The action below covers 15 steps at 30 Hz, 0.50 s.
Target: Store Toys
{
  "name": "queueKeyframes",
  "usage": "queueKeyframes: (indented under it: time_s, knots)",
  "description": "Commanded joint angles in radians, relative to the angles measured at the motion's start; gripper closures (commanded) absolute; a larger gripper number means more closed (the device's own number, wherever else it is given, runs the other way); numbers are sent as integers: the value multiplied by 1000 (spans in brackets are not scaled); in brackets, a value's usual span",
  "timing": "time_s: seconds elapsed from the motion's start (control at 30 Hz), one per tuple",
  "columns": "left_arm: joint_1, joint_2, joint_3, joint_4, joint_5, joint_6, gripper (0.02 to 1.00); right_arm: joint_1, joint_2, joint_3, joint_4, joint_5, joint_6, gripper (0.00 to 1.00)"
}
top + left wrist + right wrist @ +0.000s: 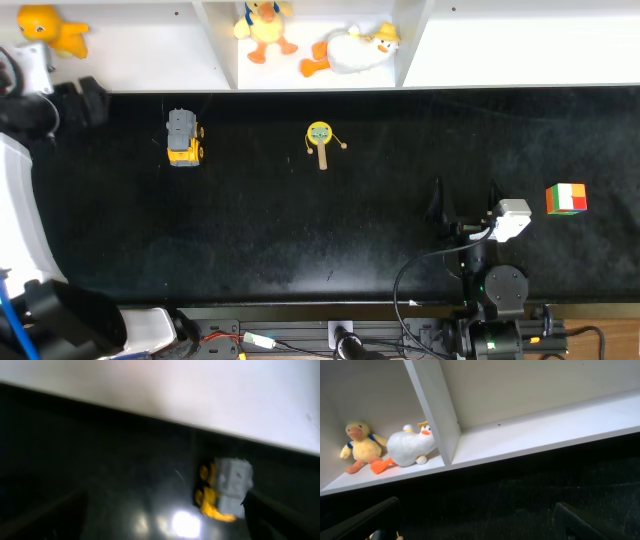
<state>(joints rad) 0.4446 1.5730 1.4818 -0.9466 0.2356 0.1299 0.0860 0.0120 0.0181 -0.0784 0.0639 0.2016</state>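
A grey and yellow toy truck (184, 137) stands on the black table, left of centre. It lies ahead of my left gripper (160, 527) as a blurred shape, the toy truck (225, 490), and the gripper's dark fingers stand wide apart and open. That left gripper (85, 101) sits near the shelf's left end. A small yellow-green rattle (321, 141) lies mid-table. A coloured cube (566, 198) rests at the right. My right gripper (464, 203) is open over bare table left of the cube, and the same right gripper (477, 532) faces the shelf.
A white shelf (500, 60) runs along the far edge. Its left bay holds a yellow duck (55, 30); the middle bay holds a yellow duck plush (265, 25) and a white goose plush (355, 50). The right bay (560, 425) is bare.
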Motion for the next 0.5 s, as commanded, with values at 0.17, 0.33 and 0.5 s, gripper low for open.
queueKeyframes:
  time_s: [0.17, 0.33, 0.5]
  knots:
    - [-235, -19, -12, -73, -19, -3, 18, 5, -8, -14, 6, 8, -7, 5]
    - [-383, -19, -85, -41, -179, -83, 23, 5, -8, -14, 6, 8, -7, 5]
    - [-431, -19, -170, 1, -187, -183, 20, 5, -8, -14, 6, 8, -7, 5]
